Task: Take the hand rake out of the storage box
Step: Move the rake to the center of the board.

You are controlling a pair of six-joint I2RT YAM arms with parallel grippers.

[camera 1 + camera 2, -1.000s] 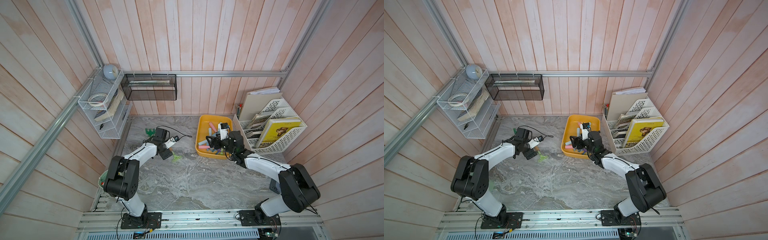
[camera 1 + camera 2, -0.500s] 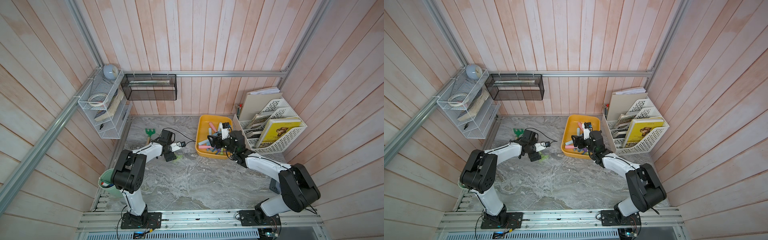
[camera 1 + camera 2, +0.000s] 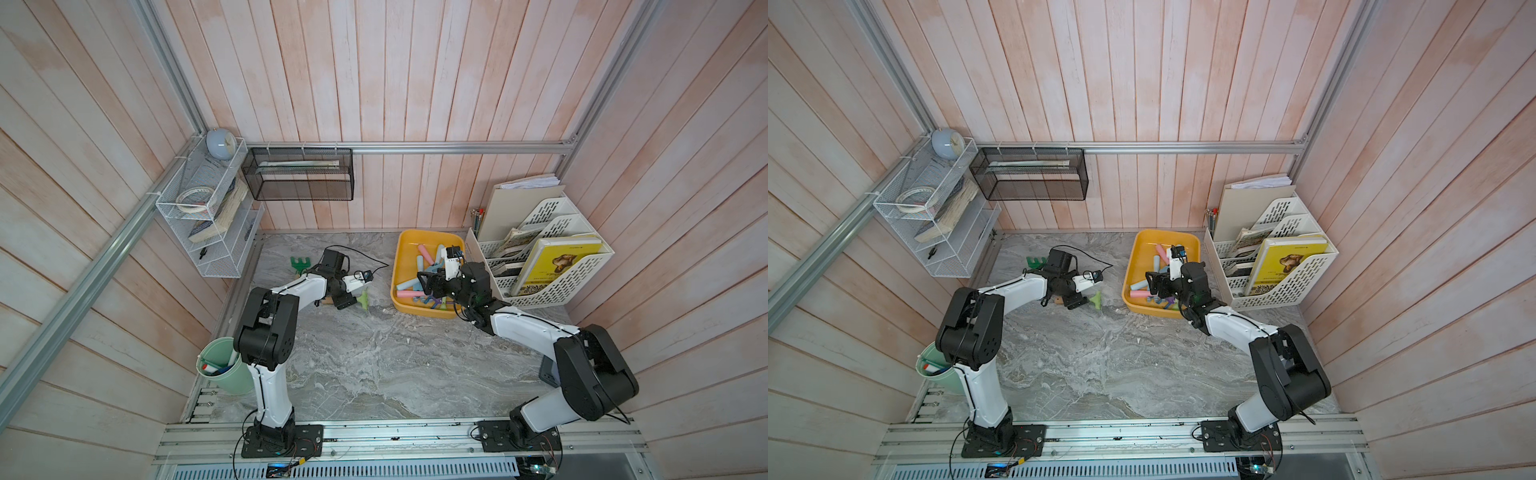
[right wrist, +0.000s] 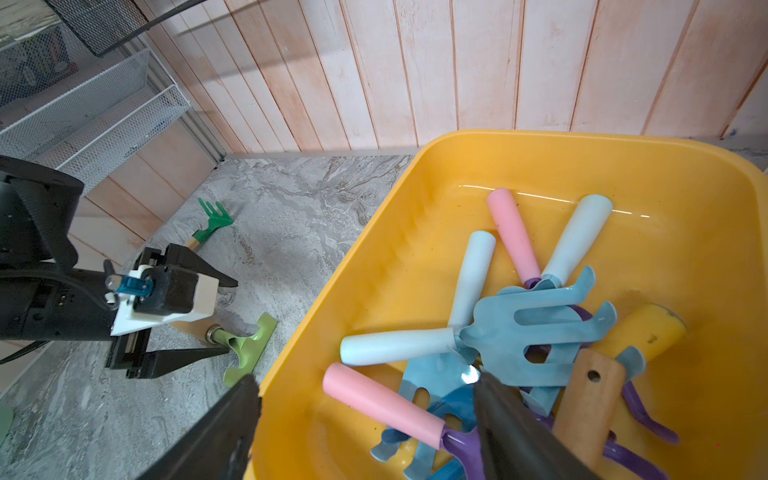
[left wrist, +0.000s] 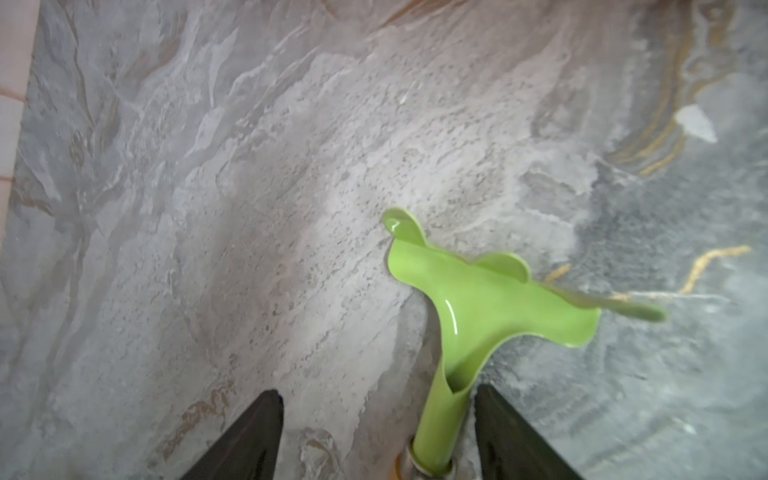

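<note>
The light green rake is out of the box. It lies flat on the tabletop, just off the box's left side, head toward the box. The left pincer is low over it and not clenched, jaws apart on either side of the neck. The neck sits close against one finger with a clear gap to the other, and I cannot tell whether it touches. Its wooden handle runs back under the pincer. Farther back on the tabletop, toward the wall, lies a dark green rake, well apart from the first. The right pincer hangs over the box's near left corner with its jaws spread wide, holding nothing. Both fingers are within the box's outline, above the heap of tools. In that heap a blue rake lies on top, crossed with pale blue and pink handles, purple heads and a wooden handle. The file rack stands just beside the box on its right.
</note>
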